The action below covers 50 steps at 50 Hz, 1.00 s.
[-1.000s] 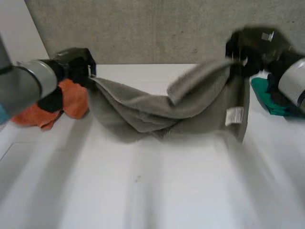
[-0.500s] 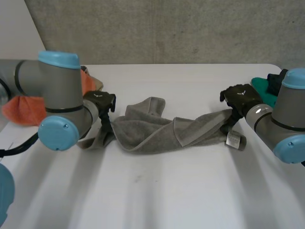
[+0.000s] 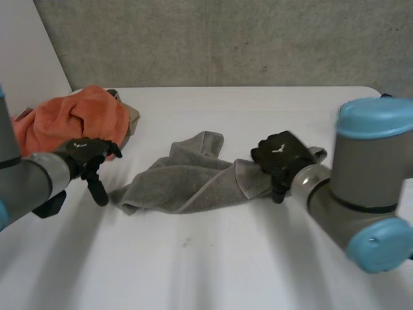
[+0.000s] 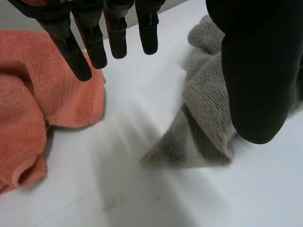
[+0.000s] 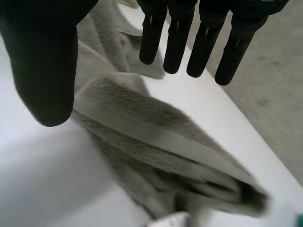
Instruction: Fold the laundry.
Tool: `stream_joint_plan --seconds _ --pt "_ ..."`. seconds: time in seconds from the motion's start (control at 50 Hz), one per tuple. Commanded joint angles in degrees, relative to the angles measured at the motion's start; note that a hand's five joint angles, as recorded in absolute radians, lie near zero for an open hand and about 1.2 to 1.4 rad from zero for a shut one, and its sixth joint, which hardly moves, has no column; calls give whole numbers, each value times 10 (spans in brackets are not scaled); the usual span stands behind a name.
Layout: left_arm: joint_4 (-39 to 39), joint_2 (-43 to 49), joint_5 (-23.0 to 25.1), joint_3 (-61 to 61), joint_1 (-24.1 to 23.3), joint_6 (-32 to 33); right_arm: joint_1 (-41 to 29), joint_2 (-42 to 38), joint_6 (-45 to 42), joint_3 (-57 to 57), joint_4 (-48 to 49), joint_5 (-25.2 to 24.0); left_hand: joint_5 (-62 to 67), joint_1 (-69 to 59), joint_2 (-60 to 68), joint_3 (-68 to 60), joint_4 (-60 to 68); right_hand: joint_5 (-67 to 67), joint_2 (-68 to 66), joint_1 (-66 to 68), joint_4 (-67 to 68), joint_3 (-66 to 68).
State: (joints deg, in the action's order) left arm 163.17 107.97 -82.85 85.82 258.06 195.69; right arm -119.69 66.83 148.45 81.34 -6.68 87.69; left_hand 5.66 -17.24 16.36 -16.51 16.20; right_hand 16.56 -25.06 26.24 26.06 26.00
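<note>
- Head view: the white table (image 3: 213, 265) now carries the whole load. A second ago the grey towel (image 3: 184, 184) hung in the air, stretched between the two arms; now it lies let go near the middle of the table.
- The grey towel is not spread. It lies as a bunched, twisted strip running across the table, with one flap humped up at the far side and a hemmed band turned over toward its right end. The weave is thick and looped. I judge that no fold has begun and the cloth first needs to be opened flat.
- An orange cloth (image 3: 77, 119) lies heaped at the far left of the table, apart from the towel's left end.
- The right robot hand (image 3: 279, 155) has moved inward from the towel's end and now hangs over the right part of the strip. In the right wrist view its fingers are straight and its thumb is held wide, pinching nothing; I cannot tell whether it touches the cloth.
- The left robot hand (image 3: 85, 154) has come off the towel's left end. In the left wrist view its fingers point at a slant over bare table between the orange cloth and the towel's corner, spread and holding nothing.
</note>
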Motion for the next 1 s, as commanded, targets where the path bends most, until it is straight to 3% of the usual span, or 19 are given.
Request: stream_joint_plan --seconds 0.02,0.1,0.16,0.36,0.7,0.88,1.0 --pt "22 -24 42 69 28 19 -40 -148 43 -66 91 17 8 8 1 1 2 188 -203 191 193 193" --pt "43 -24 45 85 36 22 -42 -193 49 -102 120 33 8 8 1 1 2 251 -266 254 256 257" --pt "53 -23 43 91 34 23 -44 -206 49 -129 136 50 6 10 -1 2 1 534 -549 537 539 539" --pt "82 -2 32 73 29 24 -49 -127 59 -157 124 39 -26 42 -33 34 -31 534 -549 538 539 540" --pt "109 124 8 -2 -1 43 -68 200 224 -181 70 -57 -57 72 -64 65 -62 534 -549 538 539 540" --pt "108 165 -4 -50 -53 31 -45 249 276 -222 40 -59 -55 70 -62 63 -60 534 -549 538 539 540" --pt "78 198 -32 -105 -99 -27 -44 261 280 -217 32 -56 45 -29 38 -36 39 534 -549 538 539 540"
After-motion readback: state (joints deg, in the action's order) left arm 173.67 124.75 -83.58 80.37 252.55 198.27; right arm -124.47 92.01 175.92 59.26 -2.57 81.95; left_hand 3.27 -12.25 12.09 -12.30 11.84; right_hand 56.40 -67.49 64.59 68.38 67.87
